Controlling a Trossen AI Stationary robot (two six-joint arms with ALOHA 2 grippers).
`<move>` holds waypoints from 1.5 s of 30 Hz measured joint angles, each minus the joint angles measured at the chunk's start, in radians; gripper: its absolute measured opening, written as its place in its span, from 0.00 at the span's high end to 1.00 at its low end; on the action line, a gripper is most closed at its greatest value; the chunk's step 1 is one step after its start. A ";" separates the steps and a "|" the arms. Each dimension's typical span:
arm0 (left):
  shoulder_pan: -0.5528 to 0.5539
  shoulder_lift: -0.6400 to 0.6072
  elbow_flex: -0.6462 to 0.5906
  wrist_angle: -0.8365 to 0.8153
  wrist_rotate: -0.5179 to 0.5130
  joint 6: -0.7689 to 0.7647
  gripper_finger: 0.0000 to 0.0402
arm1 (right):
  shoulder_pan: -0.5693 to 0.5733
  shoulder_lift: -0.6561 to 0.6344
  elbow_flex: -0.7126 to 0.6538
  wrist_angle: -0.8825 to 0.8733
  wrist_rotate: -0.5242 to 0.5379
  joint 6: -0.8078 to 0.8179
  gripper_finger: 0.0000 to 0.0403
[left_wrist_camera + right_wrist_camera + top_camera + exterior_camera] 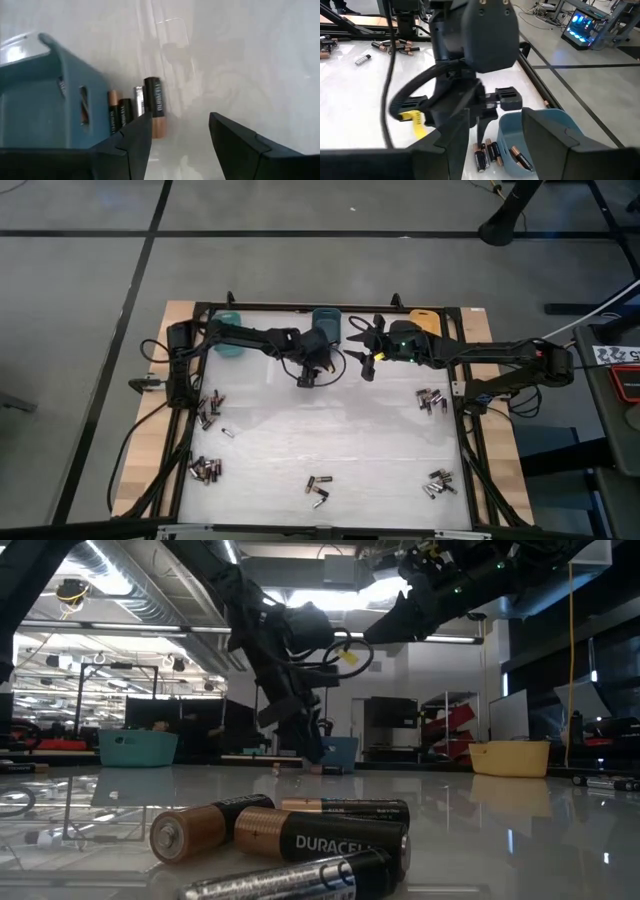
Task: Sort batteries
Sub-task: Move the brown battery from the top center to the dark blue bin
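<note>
My left gripper (306, 378) hangs open just above the table, in front of the blue bin (325, 322), fingers slanting down with nothing between them (180, 122). Below it, a few batteries (150, 105) lie on the table against the bin's outer wall (45, 100). In the right wrist view they show as dark cells (485, 154), and one more battery (521, 160) lies inside the bin. My right gripper (366, 360) hovers open higher up, to the right of the bin, holding nothing. Other batteries lie in loose heaps (205, 470) around the table.
A teal bin (229, 330) stands at the far left, an orange bin (422, 320) at the far right. More battery heaps lie at the left (208, 408), right (432, 398), near right (440, 482) and near middle (290, 835). The table's middle is bare.
</note>
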 joint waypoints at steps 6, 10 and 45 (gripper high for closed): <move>0.022 0.011 0.001 0.019 0.016 -0.034 0.55 | 0.000 0.000 0.000 0.000 0.000 0.000 0.55; 0.034 0.026 0.000 0.032 0.070 -0.055 0.55 | 0.000 0.000 0.000 -0.001 0.000 0.000 0.55; 0.040 0.083 0.004 0.046 0.091 -0.153 0.91 | 0.000 0.000 0.000 -0.001 0.000 0.000 0.55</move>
